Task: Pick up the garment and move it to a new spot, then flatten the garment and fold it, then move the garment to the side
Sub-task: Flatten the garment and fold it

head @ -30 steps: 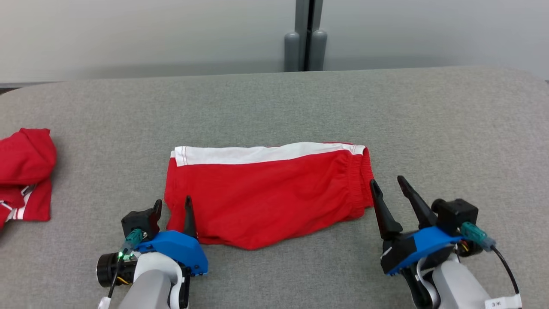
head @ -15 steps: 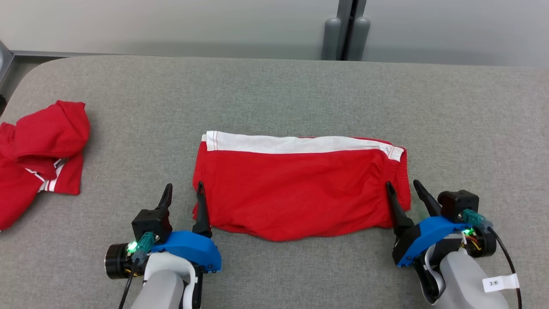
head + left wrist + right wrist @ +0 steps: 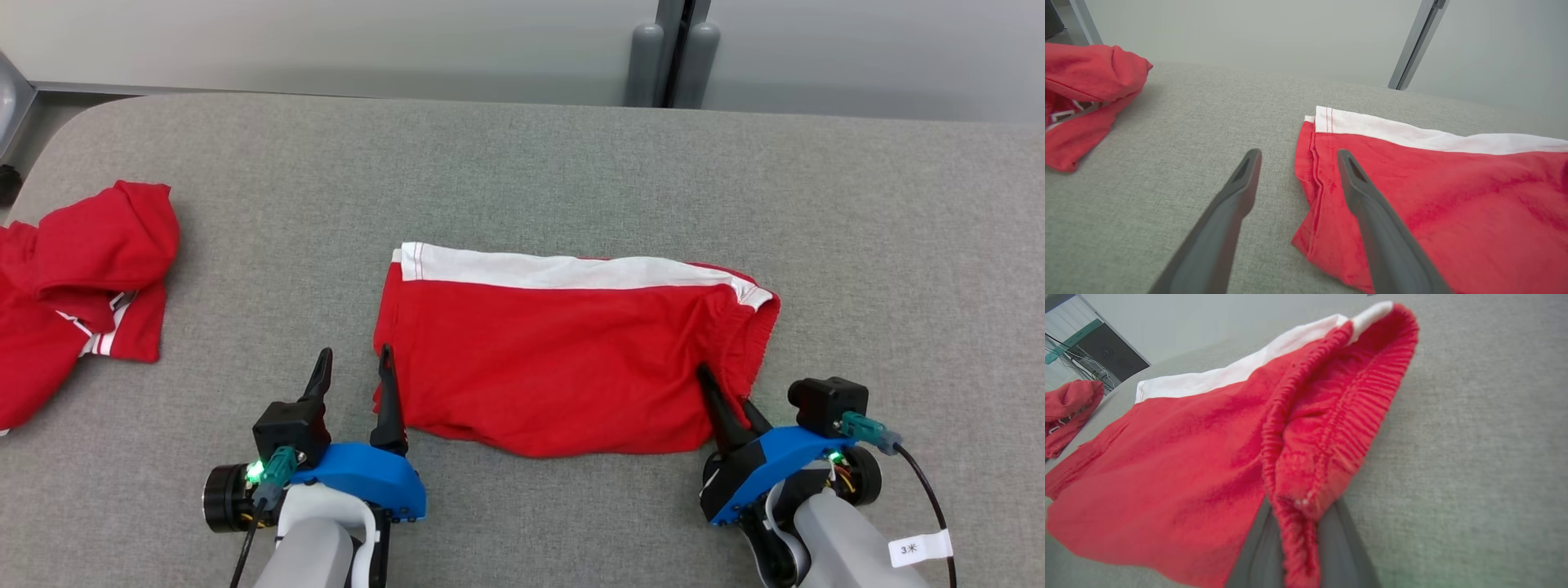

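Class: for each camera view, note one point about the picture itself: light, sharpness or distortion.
Head view: soft even light, no glare, shorts sharp. Left wrist view: crisp stitching, but the dark fingers loom large near the lens. Right wrist view: waistband slightly soft, table blurred toward the bottom.

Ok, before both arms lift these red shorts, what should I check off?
1. Right gripper shut on the shorts at the waistband: ok.
2. Left gripper closed on the hem: not ok; it is open, with its fingers straddling the hem edge.
3. Right grip holds every layer: cannot tell.
4. Other red garment clear of the shorts: ok, it lies apart at the table's left end.
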Robot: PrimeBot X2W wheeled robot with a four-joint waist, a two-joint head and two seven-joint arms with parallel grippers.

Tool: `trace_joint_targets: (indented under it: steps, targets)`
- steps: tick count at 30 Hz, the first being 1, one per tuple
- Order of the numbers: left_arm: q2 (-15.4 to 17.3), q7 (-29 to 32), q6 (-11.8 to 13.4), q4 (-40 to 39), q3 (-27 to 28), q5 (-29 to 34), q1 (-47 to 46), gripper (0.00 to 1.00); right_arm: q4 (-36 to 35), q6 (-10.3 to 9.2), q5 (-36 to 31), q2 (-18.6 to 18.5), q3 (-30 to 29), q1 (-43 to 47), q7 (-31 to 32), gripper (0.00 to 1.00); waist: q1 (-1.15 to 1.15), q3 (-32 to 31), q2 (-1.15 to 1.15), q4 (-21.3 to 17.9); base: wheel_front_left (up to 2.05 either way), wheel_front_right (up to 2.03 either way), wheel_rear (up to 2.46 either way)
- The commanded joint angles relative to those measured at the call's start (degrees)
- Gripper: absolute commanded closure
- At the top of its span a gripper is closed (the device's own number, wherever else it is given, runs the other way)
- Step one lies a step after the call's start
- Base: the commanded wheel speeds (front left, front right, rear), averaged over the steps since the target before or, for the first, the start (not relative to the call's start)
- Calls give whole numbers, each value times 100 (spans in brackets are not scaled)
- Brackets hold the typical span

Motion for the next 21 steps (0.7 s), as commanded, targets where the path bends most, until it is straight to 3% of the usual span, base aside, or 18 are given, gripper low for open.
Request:
trace_joint_targets:
  steps: [1,12,16,21]
  targets:
    - [-2,-14,2,-48,-10,30,122,0,-66,3,127,-57,2,98,1,100,0,-22,-1,-2,0,0,0]
    - [-4,-14,-92,-38,-82,-1,472,0,-652,2,231,-454,-654,457,-1,100,0,-307,-1,-291,0,0,0]
    - [-2,-14,-96,-21,-284,-137,536,0,-909,2,123,-523,-442,452,-1,100,0,-351,-1,-286,0,0,0]
    - [1,-14,-57,-14,-724,-372,488,0,-1114,2,62,-462,-21,278,-1,100,0,-344,-1,105,0,0,0]
